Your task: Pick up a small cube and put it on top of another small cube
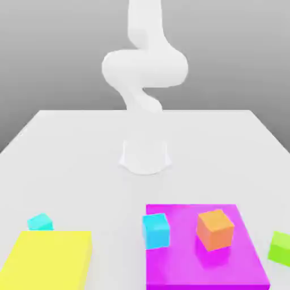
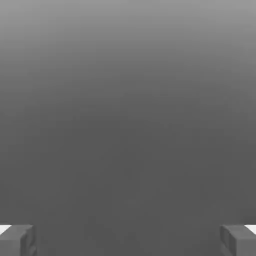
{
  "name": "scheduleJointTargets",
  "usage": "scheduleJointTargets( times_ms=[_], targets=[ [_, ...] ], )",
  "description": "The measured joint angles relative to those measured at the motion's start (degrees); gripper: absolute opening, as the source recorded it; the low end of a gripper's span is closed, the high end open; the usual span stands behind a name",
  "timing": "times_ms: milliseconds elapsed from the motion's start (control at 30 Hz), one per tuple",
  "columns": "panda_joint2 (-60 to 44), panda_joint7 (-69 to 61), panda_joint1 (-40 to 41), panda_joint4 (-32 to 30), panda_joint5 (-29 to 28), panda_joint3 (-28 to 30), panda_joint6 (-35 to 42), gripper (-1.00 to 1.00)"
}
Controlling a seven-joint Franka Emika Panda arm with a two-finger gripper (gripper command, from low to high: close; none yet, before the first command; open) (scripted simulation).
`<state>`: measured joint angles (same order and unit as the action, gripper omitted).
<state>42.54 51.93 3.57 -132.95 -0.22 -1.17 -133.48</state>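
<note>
Tiny plain cyan cube (image 1: 40, 222)

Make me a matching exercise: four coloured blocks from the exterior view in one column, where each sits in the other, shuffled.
Things:
1. tiny cyan cube
2. larger cyan cube
3. orange cube
4. green cube

Places:
A. on the magenta slab, toward its right side in the exterior view
B. on the table beside the yellow slab
C. at the magenta slab's left edge
D. on the table at the exterior view's far right

Pairs: 1-B, 2-C, 3-A, 4-D
</note>
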Motion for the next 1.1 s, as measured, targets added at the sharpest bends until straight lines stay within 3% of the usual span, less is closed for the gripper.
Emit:
scheduleJointTargets(
  times_ms=[600,1100],
  targets=[
    [-23.81,45.77,22.70,-8.40,-4.08,-6.06,-12.25,0.00],
    [-43.37,82.58,34.84,-15.35,-6.10,-3.67,-22.41,0.00]
  ],
)
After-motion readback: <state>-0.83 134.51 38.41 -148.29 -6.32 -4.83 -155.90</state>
